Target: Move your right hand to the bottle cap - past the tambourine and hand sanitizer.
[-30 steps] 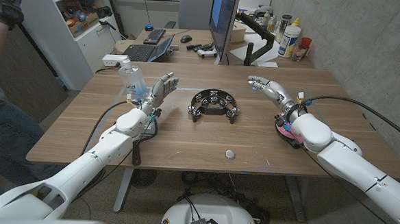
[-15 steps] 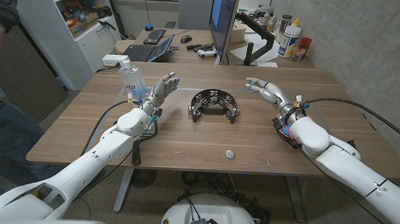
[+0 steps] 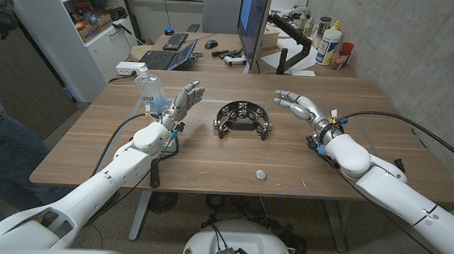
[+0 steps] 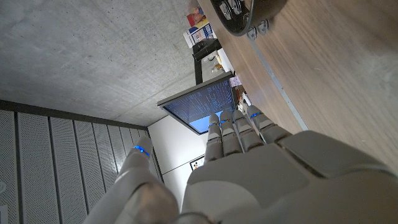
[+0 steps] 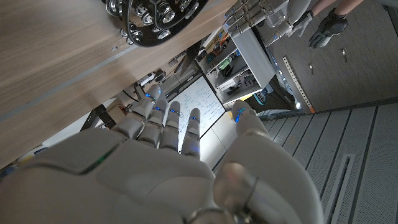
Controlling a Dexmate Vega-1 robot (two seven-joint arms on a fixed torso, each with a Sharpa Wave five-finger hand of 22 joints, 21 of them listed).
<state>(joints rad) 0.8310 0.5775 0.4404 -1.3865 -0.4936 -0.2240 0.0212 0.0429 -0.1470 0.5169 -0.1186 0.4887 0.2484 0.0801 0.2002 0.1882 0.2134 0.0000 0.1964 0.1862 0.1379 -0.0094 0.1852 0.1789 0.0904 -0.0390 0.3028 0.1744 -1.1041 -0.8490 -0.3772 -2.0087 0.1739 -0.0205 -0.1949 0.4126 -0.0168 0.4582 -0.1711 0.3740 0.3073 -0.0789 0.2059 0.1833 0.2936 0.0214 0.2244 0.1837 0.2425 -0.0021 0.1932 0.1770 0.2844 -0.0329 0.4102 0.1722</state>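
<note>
A small silver bottle cap (image 3: 261, 175) lies near the table's front edge, in the middle. A black half-moon tambourine (image 3: 243, 118) with metal jingles sits at the table's centre; it also shows in the right wrist view (image 5: 155, 22) and the left wrist view (image 4: 239, 15). A clear hand sanitizer bottle (image 3: 150, 90) stands at the far left. My right hand (image 3: 298, 106) hovers open to the right of the tambourine, fingers pointing left toward it, holding nothing. My left hand (image 3: 183, 102) is open beside the sanitizer, fingers raised.
A person stands at the left edge with a black-gloved hand (image 3: 1, 14) raised. A monitor (image 3: 253, 23), laptop and bottles sit on a desk behind the table. Cables run from both forearms across the wood.
My right hand has moved left, closer to the tambourine. The left hand has stayed put.
</note>
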